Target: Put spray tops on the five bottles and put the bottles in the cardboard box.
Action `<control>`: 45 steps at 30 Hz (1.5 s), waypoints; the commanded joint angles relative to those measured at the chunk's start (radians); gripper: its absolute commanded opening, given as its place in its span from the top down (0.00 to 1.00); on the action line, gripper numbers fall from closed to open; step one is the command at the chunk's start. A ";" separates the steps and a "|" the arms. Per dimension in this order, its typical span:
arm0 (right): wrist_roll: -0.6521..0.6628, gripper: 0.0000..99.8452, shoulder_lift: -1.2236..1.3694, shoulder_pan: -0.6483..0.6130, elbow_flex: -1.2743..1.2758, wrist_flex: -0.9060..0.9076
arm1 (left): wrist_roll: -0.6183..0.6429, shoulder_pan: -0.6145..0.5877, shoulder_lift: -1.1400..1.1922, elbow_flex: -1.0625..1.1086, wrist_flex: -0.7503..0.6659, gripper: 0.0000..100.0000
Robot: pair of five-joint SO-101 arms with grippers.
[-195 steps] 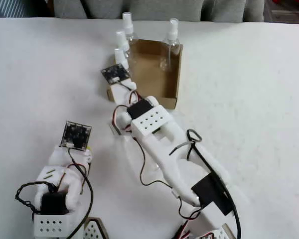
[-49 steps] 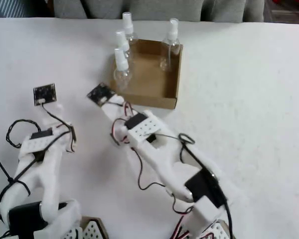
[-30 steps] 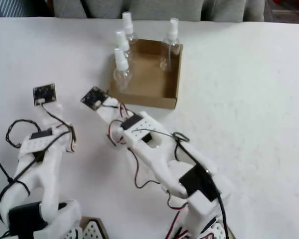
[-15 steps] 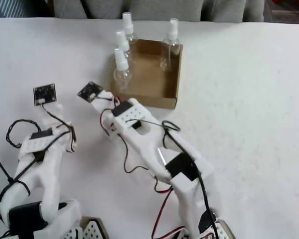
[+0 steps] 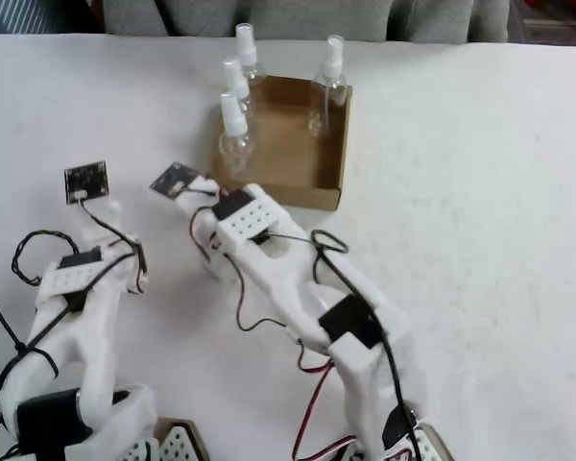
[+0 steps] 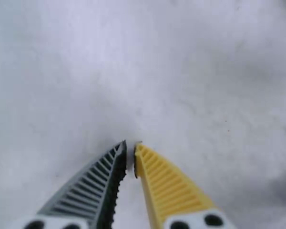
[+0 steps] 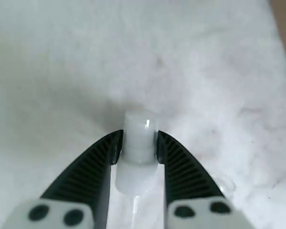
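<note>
**Left of the box: the right arm now holds a spray top**

At upper centre of the high view, the cardboard box [image 5: 298,197] holds four bottles [image 5: 232,134], all with spray tops on. Three stand along its left side and one at its back right corner. Some seconds ago the front-left bottle was still at the tip of the right arm [image 5: 269,259]; now it stands free in the box. Over the last second and a half that arm has drawn back from the box and swung toward the left of the frame. Its tip has ended just left of the box's front-left corner.

In the right wrist view, the right gripper [image 7: 139,136] is narrowed onto a white spray top [image 7: 140,157], with a black jaw pressed against each side of the cap. Whether the top is lifted or resting on the table [image 5: 480,192] cannot be told.

At the left of the high view, the left arm [image 5: 77,298] lies stretched out and has not moved in that last stretch. The left gripper [image 6: 130,145] is pinched almost tip to tip on nothing, over bare table.

Four of the five bottles look finished. The gripped top is probably meant for the fifth bottle, which I cannot place in these pictures. That bottle still has to be capped and boxed.
</note>
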 commanded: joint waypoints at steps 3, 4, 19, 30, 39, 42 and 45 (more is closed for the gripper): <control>-0.091 0.98 -0.223 0.110 -0.034 0.171 | 0.003 -0.005 0.001 -0.052 0.005 0.95; -0.098 0.98 -0.252 0.131 -0.034 0.203 | 0.003 -0.005 0.001 -0.052 0.005 0.95; -0.167 0.98 -0.444 0.473 0.284 0.074 | 0.008 -0.005 0.001 -0.046 -0.025 0.95; -0.160 0.98 -0.444 0.607 0.437 -0.163 | 0.009 0.065 -0.005 -0.041 0.000 0.95; -0.160 0.88 -0.443 0.611 0.505 -0.308 | 0.110 0.325 -0.008 -0.051 0.129 0.96; -0.160 0.89 -0.443 0.611 0.503 -0.308 | 0.144 0.407 -0.008 -0.060 0.127 0.96; -0.158 0.87 -0.443 0.611 0.505 -0.326 | 0.229 0.466 -0.008 -0.101 0.133 0.96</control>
